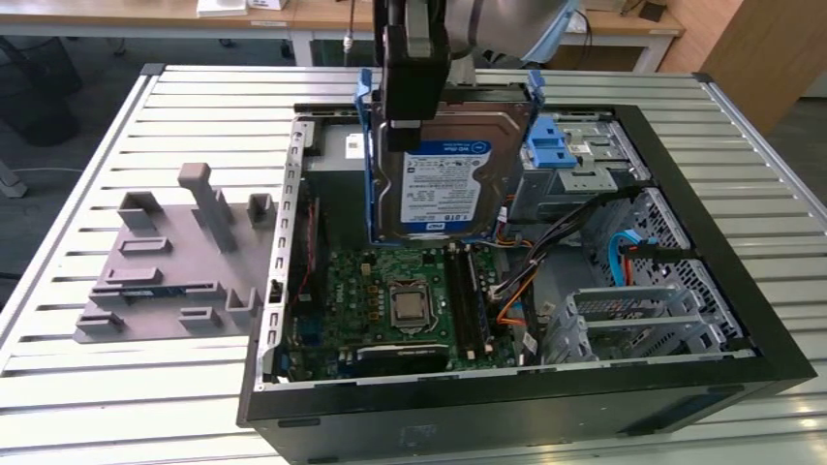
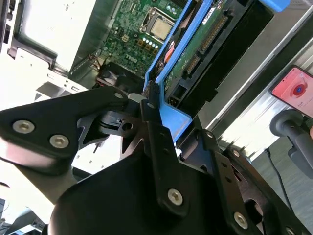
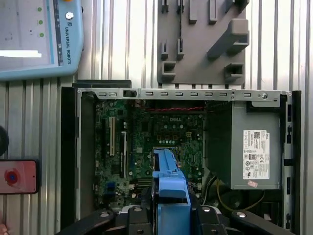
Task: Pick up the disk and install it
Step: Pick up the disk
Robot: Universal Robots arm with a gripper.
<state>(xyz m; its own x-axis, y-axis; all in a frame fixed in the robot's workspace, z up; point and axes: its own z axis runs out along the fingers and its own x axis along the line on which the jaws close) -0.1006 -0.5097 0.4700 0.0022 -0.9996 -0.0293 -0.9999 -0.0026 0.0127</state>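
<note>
Sitting on the slatted metal bench point(image 1: 116, 407), the open computer case point(image 1: 517, 412) lies on its side, and the disk point(image 1: 446, 189) hangs on edge over it, above the motherboard point(image 1: 401, 300), label facing the exterior view. The gripper point(image 1: 409, 114) is clamped tight on the disk's upper edge, pinching the blue carrier frame point(image 2: 177, 120) in the second wrist view. Likely handling: rigid, dense, heavy for its size, shock-sensitive, smooth metal faces probably slippery and green circuit board point(image 2: 195, 55) bare on one face, so the plastic frame edges look the safest hold, clear of the connectors point(image 2: 215, 33).
</note>
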